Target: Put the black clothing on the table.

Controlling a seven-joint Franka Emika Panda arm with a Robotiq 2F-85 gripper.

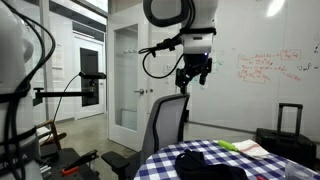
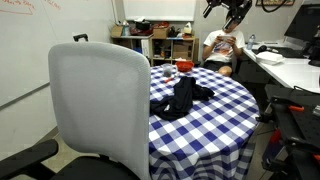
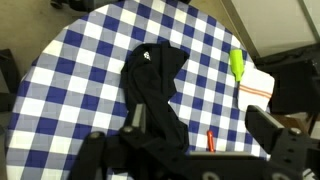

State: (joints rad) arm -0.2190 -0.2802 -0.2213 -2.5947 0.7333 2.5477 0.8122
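Note:
The black clothing (image 3: 155, 85) lies crumpled on the table (image 3: 70, 70), which has a blue-and-white checkered cloth. It also shows in both exterior views (image 1: 205, 160) (image 2: 183, 97), lying on the table (image 1: 160, 163) (image 2: 215, 112). My gripper (image 3: 200, 125) is open and empty. It hangs high above the table, well clear of the clothing, in both exterior views (image 1: 193, 75) (image 2: 232, 12).
A grey-backed office chair (image 1: 166, 120) (image 2: 95, 105) stands at the table's edge. On the table are a green object (image 3: 238, 65), a red marker (image 3: 210, 140) and a white cloth (image 3: 258, 82). A black suitcase (image 1: 287, 132) stands beyond the table. Desks and shelves (image 2: 165, 45) stand behind.

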